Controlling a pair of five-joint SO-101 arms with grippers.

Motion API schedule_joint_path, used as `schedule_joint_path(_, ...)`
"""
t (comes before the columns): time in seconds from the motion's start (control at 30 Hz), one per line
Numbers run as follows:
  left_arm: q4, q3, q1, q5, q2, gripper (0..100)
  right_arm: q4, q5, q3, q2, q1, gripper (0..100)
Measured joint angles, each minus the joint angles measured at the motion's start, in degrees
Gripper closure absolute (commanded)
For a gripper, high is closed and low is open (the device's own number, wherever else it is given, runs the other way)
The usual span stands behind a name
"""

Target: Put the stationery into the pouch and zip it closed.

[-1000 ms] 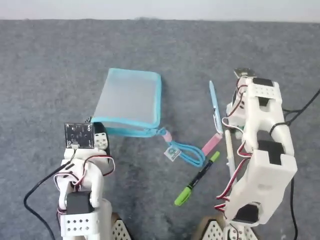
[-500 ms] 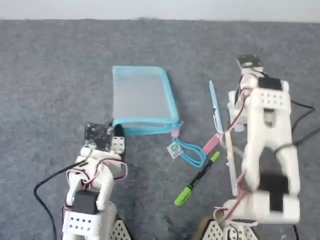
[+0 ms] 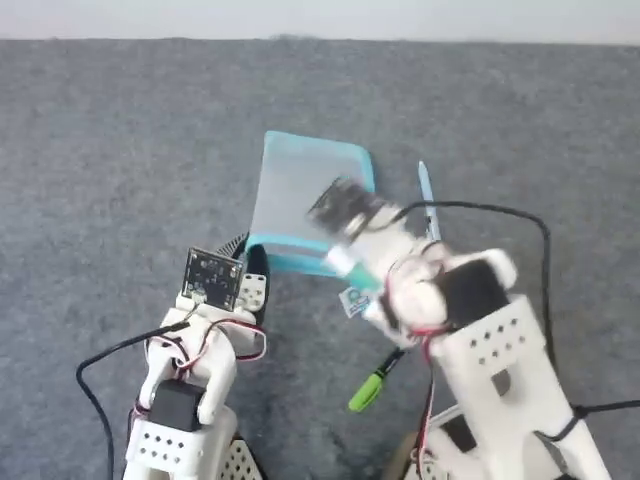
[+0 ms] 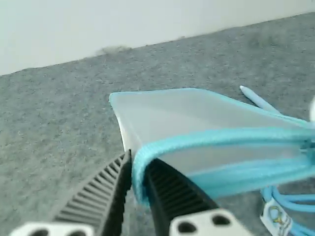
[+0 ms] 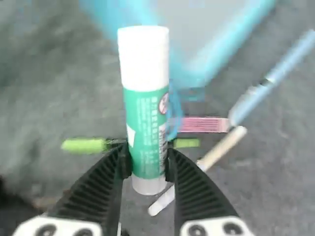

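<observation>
The pouch (image 4: 197,118) is held by a corner of its blue-trimmed edge in the closed left gripper (image 4: 135,164), seemingly so that it is steadied and its mouth presented for loading. A glue stick (image 5: 143,88) is clamped near one end in the right gripper (image 5: 146,157) and is carried above that edge, judged to be lined up for insertion. A green marker (image 3: 372,388) and a blue pen (image 3: 427,190) are left on the grey carpet (image 3: 120,130) beside the pouch. Within the last second the pouch has been dragged and turned toward the pens, and the right arm has been swung from beside them across to the pouch.
</observation>
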Motion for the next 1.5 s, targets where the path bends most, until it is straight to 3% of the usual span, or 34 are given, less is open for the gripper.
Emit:
schedule_joint_path(0.13, 0.0, 0.0, 0.0, 0.0, 0.0, 99, 2.6, 0.4, 0.0, 1.2, -6.5, 99.1)
schedule_joint_path(0.3, 0.0, 0.0, 0.0, 0.0, 0.0, 99, 3.0, -1.3, -0.5, 9.4, -7.7, 99.1)
schedule_joint_path(0.57, 0.0, 0.0, 0.0, 0.0, 0.0, 99, 2.8, -7.1, -14.8, 27.3, -0.9, 99.1)
schedule_joint_path(0.83, 0.0, 0.0, 0.4, 0.1, 0.0, 99, 2.9, -10.7, -23.9, 35.3, 0.1, 99.1)
schedule_joint_path(1.2, 2.6, 0.0, 7.2, -2.5, 0.0, 99, 5.5, -17.8, -43.7, 52.0, 4.1, 98.7)
schedule_joint_path(1.27, 2.6, 0.0, 7.2, -2.5, 0.0, 99, 5.6, -19.1, -46.3, 53.3, 4.2, 95.5)
schedule_joint_path(1.5, 2.6, 0.0, 7.4, -2.5, 0.0, 99, 5.6, -20.0, -47.7, 53.6, 4.0, 70.1)
